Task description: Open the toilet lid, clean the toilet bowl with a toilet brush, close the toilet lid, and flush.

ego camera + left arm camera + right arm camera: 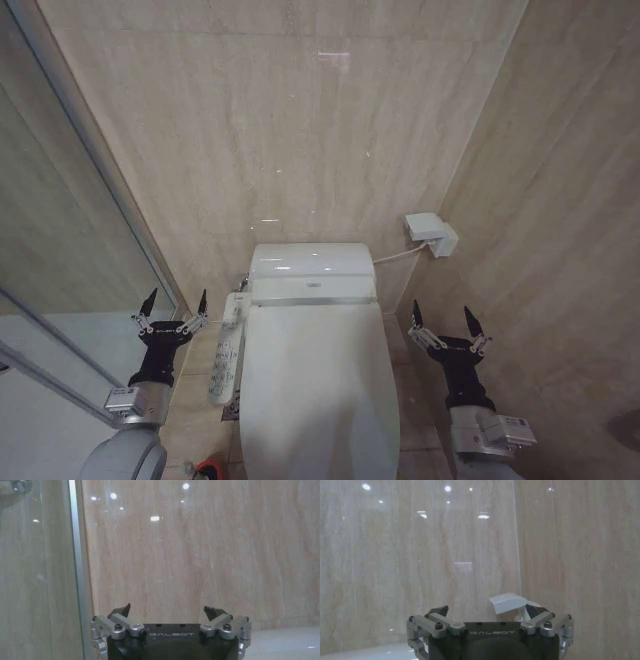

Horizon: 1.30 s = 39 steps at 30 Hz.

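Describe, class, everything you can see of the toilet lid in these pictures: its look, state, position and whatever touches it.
The toilet lid is a large, glossy white, elongated oval that looks like smooth plastic. It is shut, lying flat over the toilet and hiding what is beneath, and its back edge meets the white unit by the wall. Nothing grips or touches it: the left gripper hangs open to one side, near the side control panel, and the right gripper hangs open on the other side, both clear of it.
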Motion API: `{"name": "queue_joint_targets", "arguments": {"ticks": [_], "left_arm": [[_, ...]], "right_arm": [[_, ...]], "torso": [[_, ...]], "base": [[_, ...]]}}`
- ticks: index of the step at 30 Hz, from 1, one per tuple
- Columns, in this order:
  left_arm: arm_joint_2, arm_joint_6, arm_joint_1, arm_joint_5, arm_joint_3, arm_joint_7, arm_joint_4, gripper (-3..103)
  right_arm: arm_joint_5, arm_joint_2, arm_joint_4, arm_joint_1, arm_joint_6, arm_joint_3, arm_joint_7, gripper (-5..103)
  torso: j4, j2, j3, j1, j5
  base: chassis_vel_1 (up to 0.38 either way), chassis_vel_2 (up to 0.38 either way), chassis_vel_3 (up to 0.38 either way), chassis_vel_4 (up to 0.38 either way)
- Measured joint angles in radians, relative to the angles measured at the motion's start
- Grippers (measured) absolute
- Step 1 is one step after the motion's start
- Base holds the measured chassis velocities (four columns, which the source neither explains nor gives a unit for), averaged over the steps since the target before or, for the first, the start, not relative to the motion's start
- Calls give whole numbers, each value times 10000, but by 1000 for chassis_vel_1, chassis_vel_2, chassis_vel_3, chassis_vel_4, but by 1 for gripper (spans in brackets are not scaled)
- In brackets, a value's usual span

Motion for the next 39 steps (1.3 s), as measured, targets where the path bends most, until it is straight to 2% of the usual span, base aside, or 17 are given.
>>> {"name": "queue_joint_targets", "arguments": {"ticks": [7,11,16,23,28,29,39], "left_arm": [[145,-19,-180,-250,-116,-23,339,99],[756,-44,-699,-766,-341,-163,1258,99],[1260,-147,-1194,-1215,-192,-158,1971,99],[2086,-411,-2545,-2108,490,586,3650,98],[2359,-725,-3835,-2216,1162,1031,4810,98],[2419,-788,-4191,-2246,1373,1129,5086,94],[2728,-1125,-5711,-2473,2323,1721,6548,93]], "right_arm": [[0,0,0,-3,0,0,0,100],[0,1,0,-4,0,0,1,100],[-1,0,0,-3,0,0,2,100],[0,0,0,-2,0,0,2,100],[-1,0,0,-3,0,0,1,100],[0,0,1,-2,0,1,2,100],[0,0,0,-2,0,0,0,100]], "torso": [[0,2,-4,-10,0],[2,2,-4,-10,0],[0,1,-3,-9,-1],[3,1,-2,-7,-1],[-2,1,-2,-6,-2],[-1,1,-2,-6,-2],[1,1,-2,-6,1]], "base": [[-5,5,11,-5],[0,0,0,0],[0,0,0,0],[0,0,0,0],[0,0,0,0],[0,0,0,0],[0,0,0,0]]}}
